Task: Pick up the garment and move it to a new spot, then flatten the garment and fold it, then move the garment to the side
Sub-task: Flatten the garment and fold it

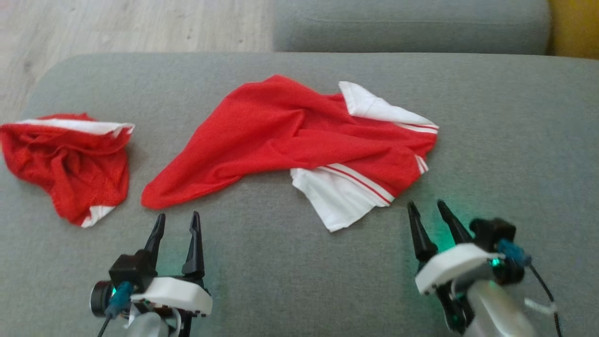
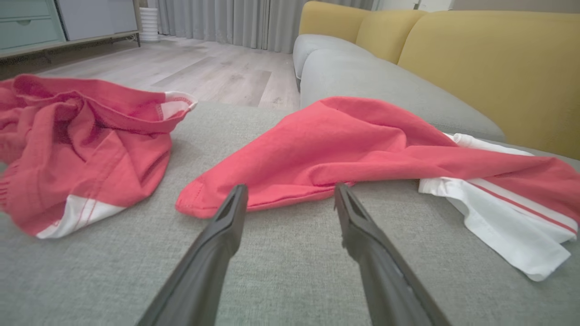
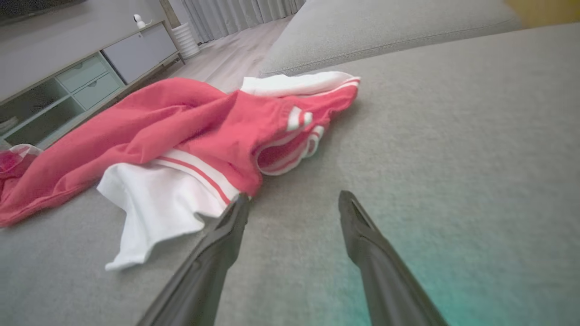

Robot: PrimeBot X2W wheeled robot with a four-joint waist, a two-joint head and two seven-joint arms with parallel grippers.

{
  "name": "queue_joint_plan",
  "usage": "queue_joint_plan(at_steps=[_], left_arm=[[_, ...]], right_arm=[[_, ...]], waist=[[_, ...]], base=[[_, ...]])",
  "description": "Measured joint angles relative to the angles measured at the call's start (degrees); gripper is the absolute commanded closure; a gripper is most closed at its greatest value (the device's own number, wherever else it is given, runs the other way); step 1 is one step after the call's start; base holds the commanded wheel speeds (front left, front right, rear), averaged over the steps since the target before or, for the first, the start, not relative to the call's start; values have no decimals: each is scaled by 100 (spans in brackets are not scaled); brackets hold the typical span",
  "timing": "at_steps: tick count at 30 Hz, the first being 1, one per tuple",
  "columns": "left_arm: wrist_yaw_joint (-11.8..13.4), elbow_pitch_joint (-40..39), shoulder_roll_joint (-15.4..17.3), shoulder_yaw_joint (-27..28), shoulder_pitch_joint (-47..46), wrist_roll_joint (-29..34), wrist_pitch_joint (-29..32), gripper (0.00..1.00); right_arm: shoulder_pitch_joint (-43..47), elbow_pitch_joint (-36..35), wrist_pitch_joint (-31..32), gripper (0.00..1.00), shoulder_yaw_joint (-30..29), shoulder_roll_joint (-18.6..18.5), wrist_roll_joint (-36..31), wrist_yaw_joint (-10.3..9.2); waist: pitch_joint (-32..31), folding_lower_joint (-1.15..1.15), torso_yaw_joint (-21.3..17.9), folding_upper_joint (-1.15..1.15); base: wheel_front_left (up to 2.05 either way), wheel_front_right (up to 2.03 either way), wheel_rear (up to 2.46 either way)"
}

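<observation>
Rumpled across the middle of the grey cushion (image 1: 514,140): garment (image 1: 290,135), red with white striped sleeves. Near its red corner, not touching: left end effector (image 1: 178,214), fingers apart, holds nothing. Just beside the white sleeve: right end effector (image 1: 426,203), fingers likewise spread, holds nothing. Far left: second red heap (image 1: 65,164).

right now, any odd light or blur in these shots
Head view: slightly soft, with a green glow on the cushion by the right gripper. Right wrist view: teal cast at the lower right. Left wrist view: sharp, but the red garment looks washed-out pink.
</observation>
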Motion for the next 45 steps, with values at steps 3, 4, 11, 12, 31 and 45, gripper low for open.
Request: queue_joint_plan(at_steps=[3, 4, 11, 12, 31, 45], left_arm=[[-14, -59, -4, -37, -8, 1, 0, 0], [-41, -78, -4, -48, -12, 1, 0, 0], [-55, -131, -16, -424, -51, -134, 0, 0], [-54, -132, -16, -446, -52, -137, 0, 0], [-23, -110, -15, -480, 8, -338, 0, 0], [-3, 19, -15, -570, 20, -353, 0, 0]], right_arm=[[-302, 105, 0, 0, 169, -1, 131, 0], [-380, 179, 0, 0, 223, -1, 182, 0], [-633, 857, 0, 0, 313, -7, 293, 0], [-657, 882, 0, 0, 315, -8, 309, 0], [-435, 989, 0, 100, -46, -664, 582, 0], [-885, 553, 1, 0, -303, -1140, 133, 0]], waist=[[76, 0, 146, 0], [98, 0, 196, 0], [239, 0, 506, 0], [254, 0, 539, 0], [141, 0, 103, 0], [-47, 0, -157, 0]], base=[[0, 0, 0], [0, 0, 0], [0, 0, 0], [0, 0, 0], [0, 0, 0], [0, 0, 0]])
